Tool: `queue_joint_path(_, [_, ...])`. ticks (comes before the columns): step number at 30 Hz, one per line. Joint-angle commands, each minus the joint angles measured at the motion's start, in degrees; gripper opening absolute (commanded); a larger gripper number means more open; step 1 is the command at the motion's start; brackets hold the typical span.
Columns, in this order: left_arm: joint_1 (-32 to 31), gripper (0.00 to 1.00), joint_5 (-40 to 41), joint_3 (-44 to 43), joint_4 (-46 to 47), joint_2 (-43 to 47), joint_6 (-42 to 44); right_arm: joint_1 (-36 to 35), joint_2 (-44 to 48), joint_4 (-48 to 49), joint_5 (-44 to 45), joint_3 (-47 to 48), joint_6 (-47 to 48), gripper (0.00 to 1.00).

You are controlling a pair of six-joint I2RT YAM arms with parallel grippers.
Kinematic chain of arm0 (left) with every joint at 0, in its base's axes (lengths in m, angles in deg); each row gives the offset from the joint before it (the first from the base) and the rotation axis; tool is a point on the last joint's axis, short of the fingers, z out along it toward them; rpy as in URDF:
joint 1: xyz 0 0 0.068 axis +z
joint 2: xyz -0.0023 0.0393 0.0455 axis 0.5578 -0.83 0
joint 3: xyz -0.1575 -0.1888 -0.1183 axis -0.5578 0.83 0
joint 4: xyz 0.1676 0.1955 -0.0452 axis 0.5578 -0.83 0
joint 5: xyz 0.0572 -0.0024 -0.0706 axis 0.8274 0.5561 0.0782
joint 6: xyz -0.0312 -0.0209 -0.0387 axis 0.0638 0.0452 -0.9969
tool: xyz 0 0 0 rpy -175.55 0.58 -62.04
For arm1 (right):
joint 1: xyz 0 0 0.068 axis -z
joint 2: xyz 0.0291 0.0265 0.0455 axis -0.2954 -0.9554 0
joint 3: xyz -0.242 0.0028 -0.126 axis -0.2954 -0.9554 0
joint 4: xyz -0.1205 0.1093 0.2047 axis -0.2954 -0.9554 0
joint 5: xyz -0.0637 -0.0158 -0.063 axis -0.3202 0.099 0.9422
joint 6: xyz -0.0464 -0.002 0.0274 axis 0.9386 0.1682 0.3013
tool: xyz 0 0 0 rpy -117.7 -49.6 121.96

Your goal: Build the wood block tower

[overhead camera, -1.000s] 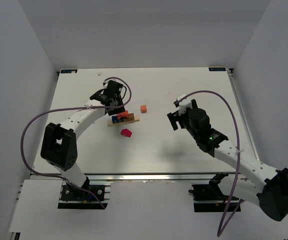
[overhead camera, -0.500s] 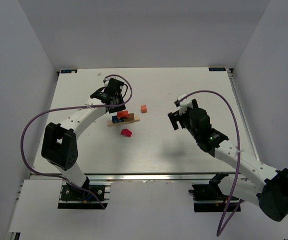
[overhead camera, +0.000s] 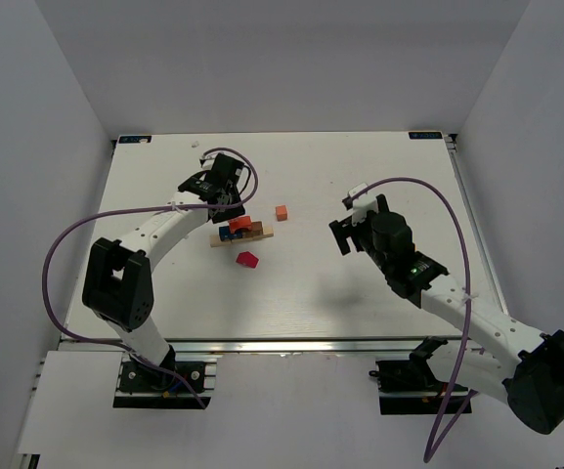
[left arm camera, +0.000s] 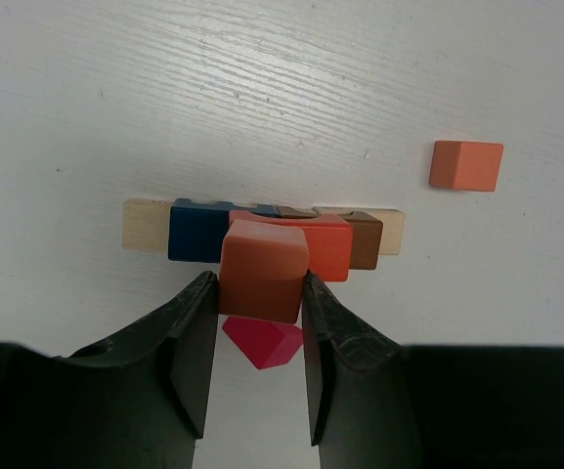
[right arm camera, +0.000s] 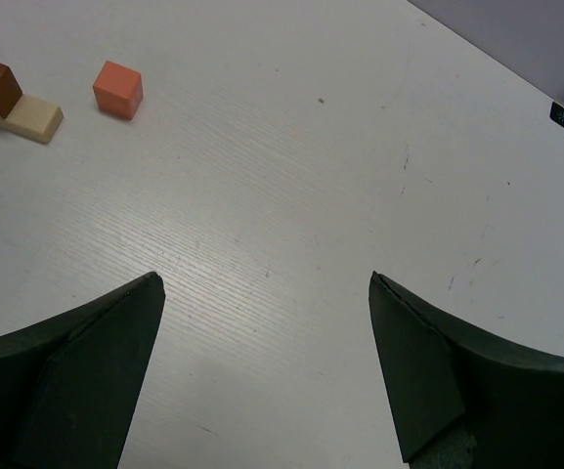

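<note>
Over on the left half of the table [overhead camera: 164, 176], your left gripper [left arm camera: 258, 285] has its jaws closed to a narrow gap, clamping an orange-brown block [left arm camera: 264, 269] squarely between the two black fingers [left arm camera: 192, 337]. That block hangs right over the wood block tower [overhead camera: 243, 233], which lies left of the table's centre, directly under the wrist camera. From that camera the tower reads, left to right, as a pale tan base strip [left arm camera: 146, 224] poking out at the end, a blue block [left arm camera: 196, 232] on it, then an orange block [left arm camera: 328, 249], then a brown block [left arm camera: 366, 239] near the far tan end. Whether the held block is touching the orange one below it, you cannot tell from here; they overlap in view. A red block [left arm camera: 262, 342] lies loose on the table just beside the tower on its near side, partly hidden under the held piece. Moving right, a single orange cube [left arm camera: 466, 164] sits by itself, apart from the tower's right end. Further right, well apart from all the blocks, your right gripper [right arm camera: 264, 280] hangs above bare tabletop with its jaws spread wide and nothing between them.
</note>
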Motion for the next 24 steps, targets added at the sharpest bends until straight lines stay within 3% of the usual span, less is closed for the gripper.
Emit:
queue_joint_path(1, [-0.39, 0.16, 0.76, -1.26, -0.3, 0.25, -1.35, 0.45, 1.35, 1.14, 0.48, -0.49, -0.63, 0.89])
queue_joint_path(10, [-1.01, 0.23, 1.2, -0.29, 0.93, 0.78, -1.35, 0.54, 2.05, 1.14, -0.49, -0.67, -0.89, 0.89])
queue_joint_path(24, [-1.62, 0.22, 5.86, -1.86, -2.58, -0.72, -3.28, 0.98, 1.7, 1.14, -1.28, -0.75, -1.15, 0.89])
